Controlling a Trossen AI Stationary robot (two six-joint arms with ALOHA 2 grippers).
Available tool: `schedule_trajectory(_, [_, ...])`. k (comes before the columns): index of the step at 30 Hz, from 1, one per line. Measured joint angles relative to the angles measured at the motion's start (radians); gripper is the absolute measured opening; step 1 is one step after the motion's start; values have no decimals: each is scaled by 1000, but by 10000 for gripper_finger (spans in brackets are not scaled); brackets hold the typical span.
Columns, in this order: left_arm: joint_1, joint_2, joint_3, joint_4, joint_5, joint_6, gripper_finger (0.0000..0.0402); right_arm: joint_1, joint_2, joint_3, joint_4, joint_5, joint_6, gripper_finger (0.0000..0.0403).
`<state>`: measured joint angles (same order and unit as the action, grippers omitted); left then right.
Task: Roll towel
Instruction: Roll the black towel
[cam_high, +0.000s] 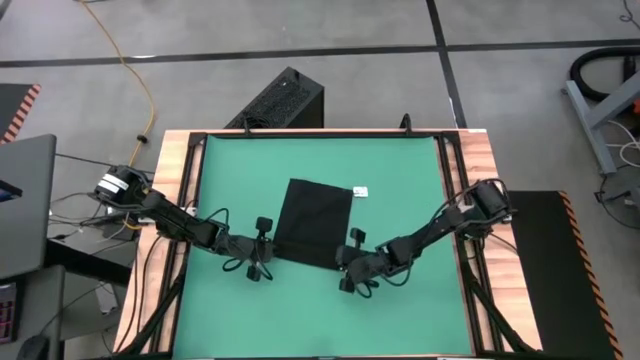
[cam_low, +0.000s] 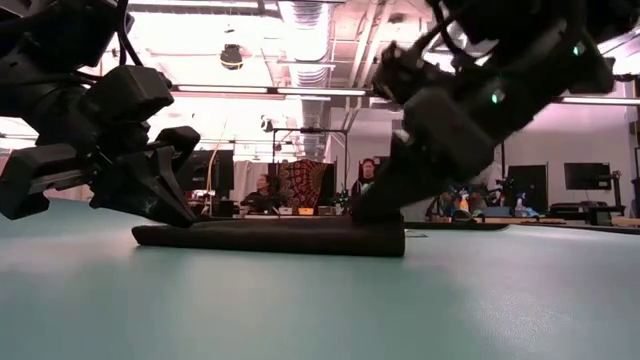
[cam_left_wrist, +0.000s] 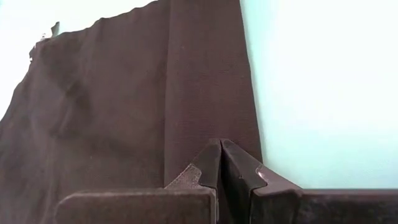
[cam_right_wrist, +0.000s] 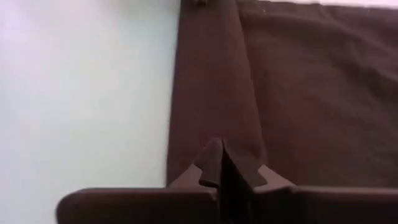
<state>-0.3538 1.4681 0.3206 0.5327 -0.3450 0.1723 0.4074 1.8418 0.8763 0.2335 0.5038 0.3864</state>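
The black towel (cam_high: 312, 222) lies flat on the green mat (cam_high: 400, 170), its small white tag (cam_high: 360, 191) at the far right corner. Its near edge is turned over into a narrow band (cam_left_wrist: 205, 93), which also shows in the right wrist view (cam_right_wrist: 211, 81). In the low view the towel (cam_low: 270, 236) is a low dark strip on the mat. My left gripper (cam_high: 262, 248) is shut at the band's left end and my right gripper (cam_high: 352, 262) is shut at its right end. My left gripper (cam_left_wrist: 221, 144) has its shut fingertips on the turned-over band near the towel's near left corner (cam_left_wrist: 208, 134). It comes slanting down from the table's left. The fingertips hide how many layers lie between them. The towel rests on the mat. My right gripper (cam_right_wrist: 219, 142) has its shut fingertips on the turned-over band near the towel's near right corner (cam_right_wrist: 214, 127). It comes slanting down from the table's right. The fingertips hide the layers between them. The towel lies on the mat.
The mat has bare green room (cam_high: 320, 310) toward the near edge and on both sides of the towel. The wooden table frame (cam_high: 175, 180) borders the mat. People sit in the room behind the table (cam_low: 365, 180).
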Motion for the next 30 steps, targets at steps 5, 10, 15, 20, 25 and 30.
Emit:
schedule_trajectory(5, [0, 0, 0, 5, 0, 16, 0, 6, 43, 0, -27, 9, 82, 17])
schedule_trajectory(10, [15, 0, 0, 81, 19, 79, 0, 25, 44, 0, -38, 22, 114, 24])
schedule_trajectory(15, [76, 4, 0, 117, 158, 147, 0, 33, 44, 1, -56, 25, 111, 25])
schedule_trajectory(20, [147, 7, 0, 136, 292, 153, 0, 45, 43, 2, -68, 26, 111, 21])
schedule_trajectory(25, [196, 24, -2, 147, 331, 151, 0, 57, 43, 1, -68, 26, 111, 24])
schedule_trajectory(30, [200, 117, -17, 226, 377, 117, 0, 57, 43, 1, -69, 25, 111, 23])
